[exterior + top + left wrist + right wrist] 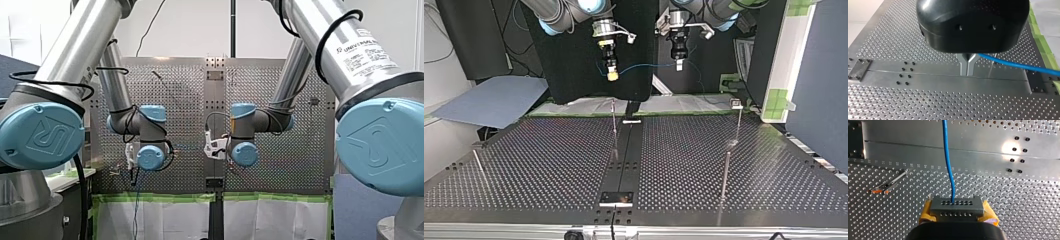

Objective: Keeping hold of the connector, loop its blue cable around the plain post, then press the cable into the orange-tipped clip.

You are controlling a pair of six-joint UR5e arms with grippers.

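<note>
pads (926, 212), yellow, of right gripper (957, 213) clamped on both ends of connector (956, 206). connector is a small grey block with rows of holes; looks rigid, likely light. best held by the block as now, not by the wire.

cable (948, 157) leaves a middle hole of the connector. thin, blue, soft; judged to bend easily round a post but to sag or spring if left slack.

left gripper (967, 68) sits further along the cable from the connector. its metal fingers have tips together, and the cable comes out of the notch between them.

connector is in the air, well above table (923, 107).

clip (881, 188), orange at its tip, is on the table off to one side of the connector, apart from the cable.

thin posts (614, 125) stand below the connector in the top view; cannot tell which is the plain one.

table is bare perforated metal, hard and shiny, probably slick.

black cloth (574, 65) hangs behind the connector. blue sheet (494, 100) lies lower, toward the top view's left of it.
</note>
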